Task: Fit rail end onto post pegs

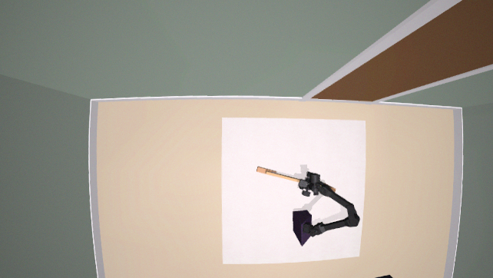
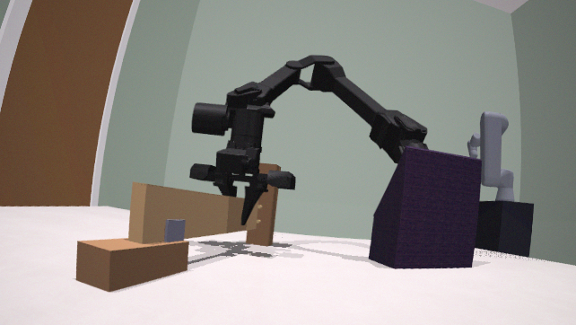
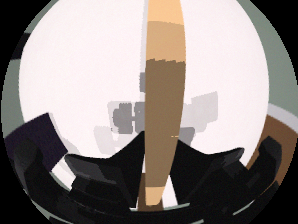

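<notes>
The long wooden rail stands on edge. Its far end sits at the blue-grey bracket on the low footboard block. Its near end is off the table and looks about level. My gripper is shut on the rail near that end, a finger on each side. The short wooden post stands upright just beyond the rail's end. Two light pegs show on the post in the exterior view, with a small gap between rail end and post. The rail's holes are hidden.
The dark purple arm base stands to one side of the rail. A grey arm-like object on a dark block is farther back. The white mat lies under the setup.
</notes>
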Tool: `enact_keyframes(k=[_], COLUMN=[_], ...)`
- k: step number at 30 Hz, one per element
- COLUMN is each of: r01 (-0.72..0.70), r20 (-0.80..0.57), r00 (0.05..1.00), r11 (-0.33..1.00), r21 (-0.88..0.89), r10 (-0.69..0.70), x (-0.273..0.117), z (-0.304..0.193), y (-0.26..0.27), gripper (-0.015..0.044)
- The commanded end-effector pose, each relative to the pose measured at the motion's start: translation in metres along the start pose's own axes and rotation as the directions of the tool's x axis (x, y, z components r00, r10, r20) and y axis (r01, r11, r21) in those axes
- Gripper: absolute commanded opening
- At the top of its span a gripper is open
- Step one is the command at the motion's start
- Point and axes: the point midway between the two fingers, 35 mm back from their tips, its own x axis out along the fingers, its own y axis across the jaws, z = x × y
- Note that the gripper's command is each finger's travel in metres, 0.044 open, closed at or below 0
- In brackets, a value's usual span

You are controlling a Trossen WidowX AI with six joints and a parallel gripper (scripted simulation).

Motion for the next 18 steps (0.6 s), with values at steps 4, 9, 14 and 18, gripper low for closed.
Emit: enact_keyframes(k=[4,9,14,18], r01=[0.008,0.008,0.008,0.008], r20=[0.002,0.002,0.002,0.001], r00=[1.000,1.000,1.000,1.000], r11=[1.000,1.000,1.000,1.000], r21=[-0.001,-0.001,-0.001,-0.001], r10=[-0.008,-0.008,-0.008,-0.008], x=[-0.0028,-0.0032,-0.0034,-0.0034], z=[-0.0024,-0.0039,-0.0055,-0.0068], y=[-0.0010,-0.0008,-0.0006,-0.0005], gripper=[0.0000,0.0000,0.0000,0.0000])
